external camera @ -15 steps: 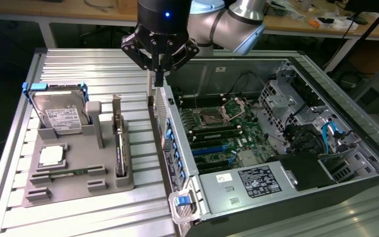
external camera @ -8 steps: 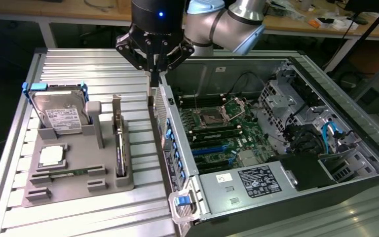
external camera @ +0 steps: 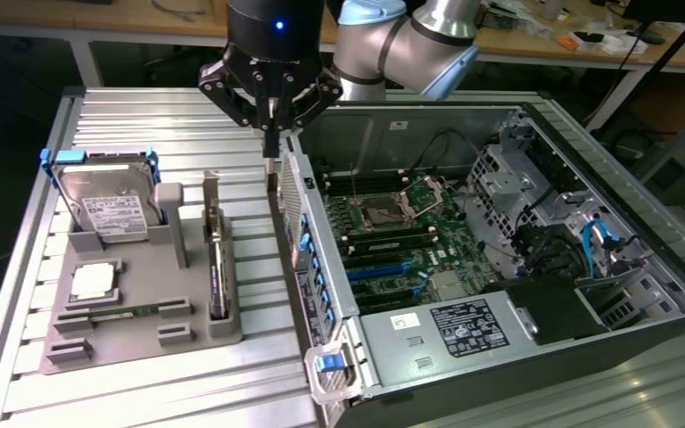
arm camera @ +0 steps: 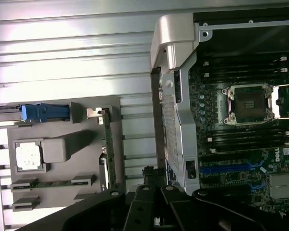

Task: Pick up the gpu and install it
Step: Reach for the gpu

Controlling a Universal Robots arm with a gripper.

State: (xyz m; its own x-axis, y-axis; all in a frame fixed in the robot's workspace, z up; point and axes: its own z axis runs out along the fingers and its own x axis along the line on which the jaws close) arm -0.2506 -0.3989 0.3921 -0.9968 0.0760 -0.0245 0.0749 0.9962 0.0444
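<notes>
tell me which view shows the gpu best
The exterior view: the gpu stands on edge in the grey holder, with part of its side and its silvery bracket visible. In the wrist view the gpu appears edge-on, a thin green strip.

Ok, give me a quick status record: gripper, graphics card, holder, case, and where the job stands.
gripper: shut, holding nothing, raised by the rear edge of the computer case
graphics card: standing on edge in the grey holder, apart from the gripper
also in holder: hard drive, processor chip, memory stick
computer case: lying open, motherboard exposed
job: card not yet picked up or installed
</notes>
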